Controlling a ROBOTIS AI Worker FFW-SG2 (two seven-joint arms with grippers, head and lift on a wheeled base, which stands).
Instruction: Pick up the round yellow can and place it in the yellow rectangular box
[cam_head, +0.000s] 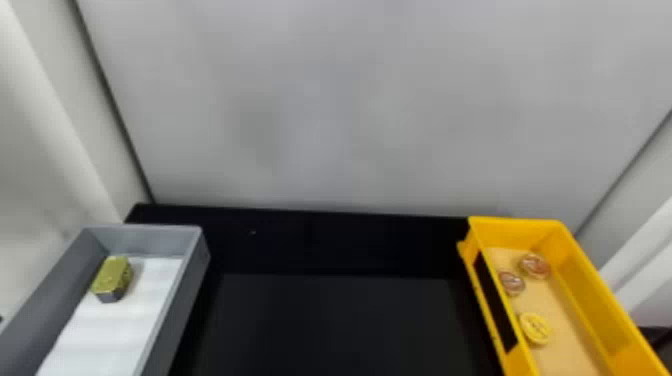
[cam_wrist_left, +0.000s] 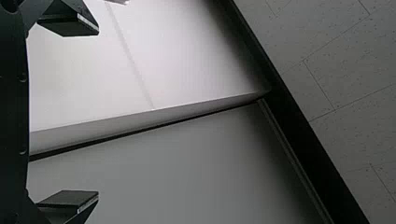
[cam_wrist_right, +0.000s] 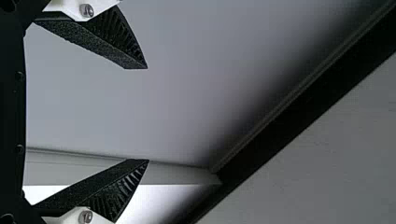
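Round yellow can (cam_head: 535, 328) is inside the yellow rectangular box (cam_head: 560, 226), on the tan liner (cam_head: 567, 345), round face up, close to the long left wall; can't tell if it touches that wall. Two round copper-coloured cans (cam_head: 534, 265) sit in the same box, farther from the robot: one by the left wall, the other a bit farther back and to the right, the pair close together. Box has a black strip (cam_head: 495, 302) along its left side and stands at the right edge of the black table (cam_head: 330, 320). Grey box (cam_head: 195, 280) at the table's left edge, well apart from the yellow one; in it a yellow-green rectangular can (cam_head: 114, 275) on white liner (cam_head: 107, 332), near the far left corner. Grey panel (cam_head: 320, 105) upright behind the table. Left gripper (cam_wrist_left: 98, 112) open, fingers wide apart, in left wrist view; right gripper (cam_wrist_right: 147, 114) also open, in right wrist view.
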